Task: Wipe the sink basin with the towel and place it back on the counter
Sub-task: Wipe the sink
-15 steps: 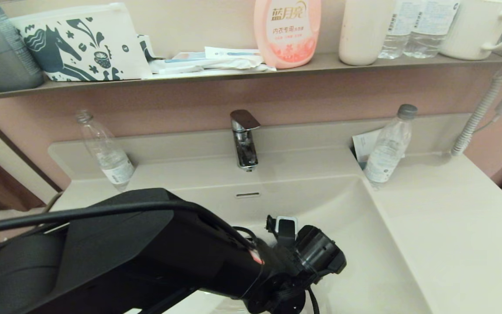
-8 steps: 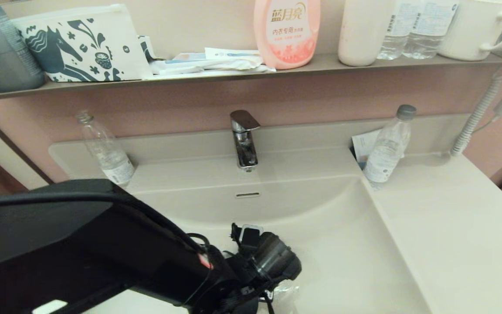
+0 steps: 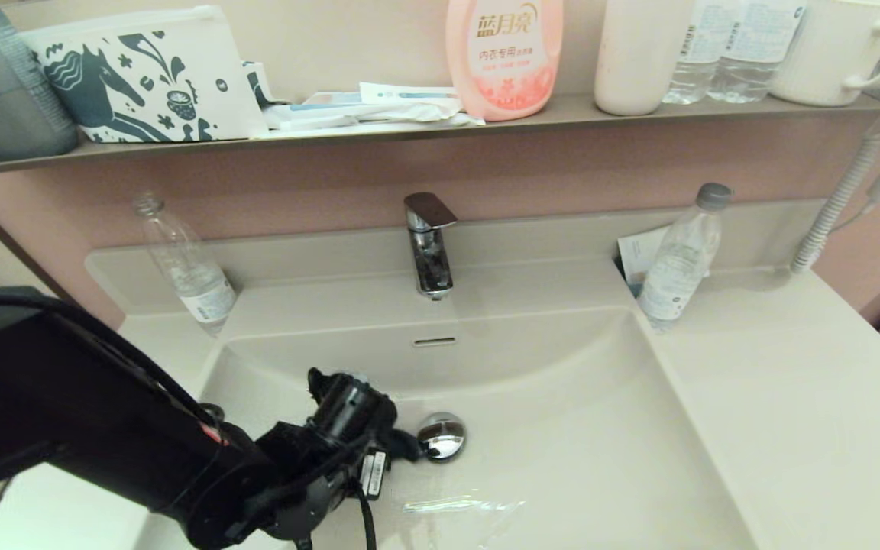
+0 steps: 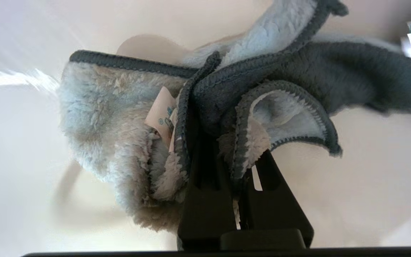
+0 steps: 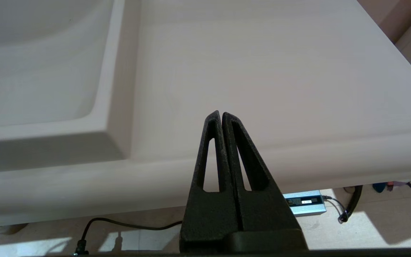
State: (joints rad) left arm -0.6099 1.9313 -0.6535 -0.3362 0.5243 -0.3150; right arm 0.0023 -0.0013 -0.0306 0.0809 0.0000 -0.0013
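Observation:
The cream-white sink basin (image 3: pixel 577 428) shows its chrome drain plug (image 3: pixel 441 437) and overflow slot (image 3: pixel 435 341). My left arm (image 3: pixel 333 428) reaches down into the basin's left half, just left of the plug. In the left wrist view my left gripper (image 4: pixel 223 142) is shut on the towel (image 4: pixel 112 117), a fluffy grey-blue and charcoal cloth bunched against the basin floor. The arm hides the towel in the head view. My right gripper (image 5: pixel 221 113) is shut and empty, hovering at the front edge of the counter (image 5: pixel 262 71), right of the basin.
A chrome faucet (image 3: pixel 428 244) stands behind the basin. Clear bottles lean at the back left (image 3: pixel 188 267) and back right (image 3: pixel 681 260). The wall shelf (image 3: pixel 409 130) holds a horse-print pouch (image 3: pixel 142 76), a pink bottle (image 3: pixel 503 53) and cups. A wet streak (image 3: pixel 463 504) lies on the basin floor.
My left arm has swept leftward across the basin floor with the towel, from right of centre to the left side, uncovering the drain plug.

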